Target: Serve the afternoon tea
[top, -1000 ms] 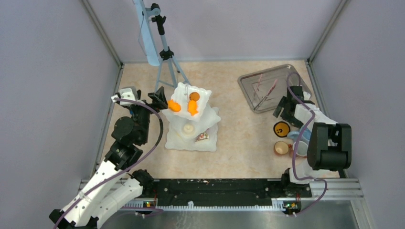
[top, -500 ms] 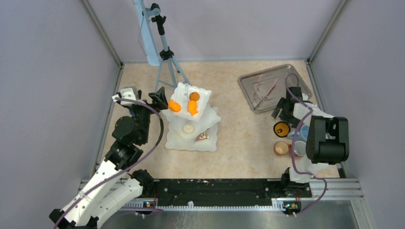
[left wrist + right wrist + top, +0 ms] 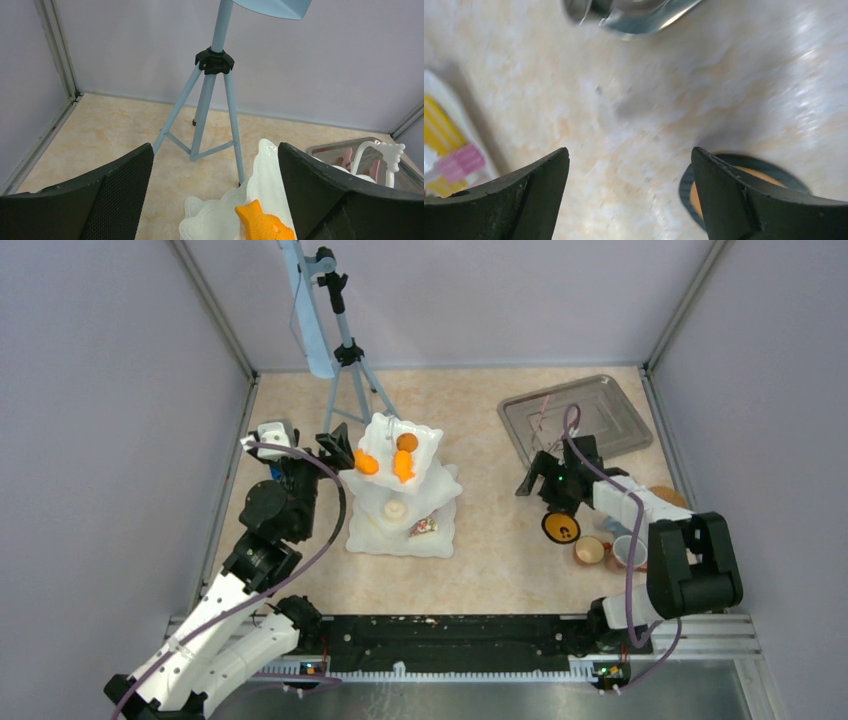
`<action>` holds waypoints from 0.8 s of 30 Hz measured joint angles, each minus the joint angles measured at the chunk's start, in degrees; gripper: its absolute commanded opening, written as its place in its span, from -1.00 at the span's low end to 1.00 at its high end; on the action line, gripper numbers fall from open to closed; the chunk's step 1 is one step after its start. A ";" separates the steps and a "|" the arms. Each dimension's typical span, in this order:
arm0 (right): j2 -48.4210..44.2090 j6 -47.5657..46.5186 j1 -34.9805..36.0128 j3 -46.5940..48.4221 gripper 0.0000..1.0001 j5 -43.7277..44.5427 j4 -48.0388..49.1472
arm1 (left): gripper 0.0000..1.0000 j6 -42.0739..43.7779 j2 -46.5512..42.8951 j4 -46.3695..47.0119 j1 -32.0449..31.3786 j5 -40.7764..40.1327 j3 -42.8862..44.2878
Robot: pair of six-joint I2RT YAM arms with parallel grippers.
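A white tiered stand (image 3: 440, 540) holds the tea pastries: two orange ones (image 3: 365, 462) and a brown round one (image 3: 407, 441) on the top tier, a cream one (image 3: 396, 508) and a cake slice (image 3: 424, 526) lower down. My left gripper (image 3: 335, 448) is open and empty at the top tier's left edge; its wrist view shows an orange pastry (image 3: 265, 225) between the fingers. An orange-brown mug (image 3: 589, 551) and a whitish-pink mug (image 3: 630, 552) stand at the right. My right gripper (image 3: 535, 475) is open and empty, above bare table left of the mugs.
A black-rimmed orange disc (image 3: 561, 527) lies just under the right wrist, partly behind the right finger in the right wrist view (image 3: 749, 180). A metal tray (image 3: 610, 425) with pink tongs sits at the back right. A blue tripod (image 3: 345, 350) stands behind the stand.
My right arm has swung left from the tray's right side to the table between stand and mugs. The black-rimmed disc has shifted left and nearer. The left gripper has barely moved.
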 measured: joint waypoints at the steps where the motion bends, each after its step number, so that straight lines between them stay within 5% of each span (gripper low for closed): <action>1: -0.96 0.00 0.24 0.02 0.80 -0.26 -0.94 | 0.97 0.00 0.04 -0.13 0.00 0.04 0.00; 9: -3.85 -4.87 -0.24 3.02 0.82 12.63 -11.72 | 0.97 0.00 0.24 -0.31 0.00 0.48 0.00; 24: -6.08 2.80 1.95 -3.65 0.87 17.11 -15.34 | 0.97 -0.17 0.37 -0.57 0.00 1.27 0.00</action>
